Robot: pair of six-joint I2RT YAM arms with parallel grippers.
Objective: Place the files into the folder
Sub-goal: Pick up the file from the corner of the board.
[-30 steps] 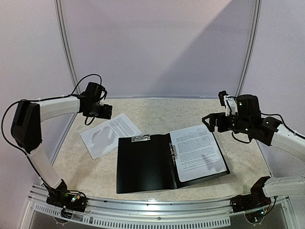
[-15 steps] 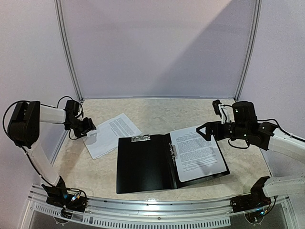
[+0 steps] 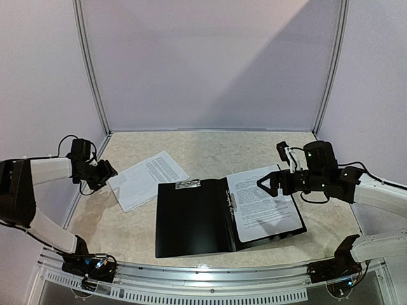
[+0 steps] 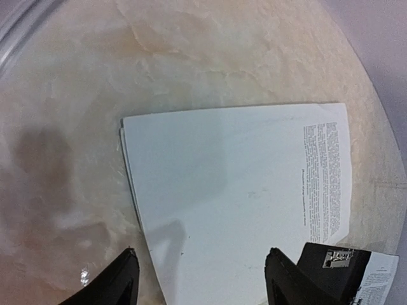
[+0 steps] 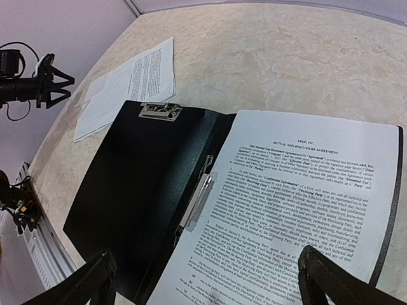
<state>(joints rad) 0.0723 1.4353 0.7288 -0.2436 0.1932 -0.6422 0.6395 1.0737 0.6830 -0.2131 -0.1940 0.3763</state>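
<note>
The black folder [image 3: 191, 216] lies open in the middle of the table, with a metal clip [image 5: 197, 200] along its fold. A printed sheet [image 3: 264, 203] rests on its right half. More of the files [image 3: 147, 178], a thin white stack, lie loose on the table to its left. My left gripper [image 3: 108, 170] hovers low at the stack's left edge, open, with the sheets [image 4: 235, 203] below and ahead of its fingers and nothing held. My right gripper [image 3: 264, 184] hangs open above the folder's printed sheet [image 5: 299, 203], holding nothing.
The marbled tabletop [image 3: 210, 149] is walled at the back and both sides. A metal rail [image 3: 191, 279] runs along the near edge by the arm bases. A small metal clip sits at the top of the folder's left half.
My left arm has swung down and left, from above the loose sheets to their left edge, its jaws narrowing slightly. My right gripper has moved left and down over the folder's page.
</note>
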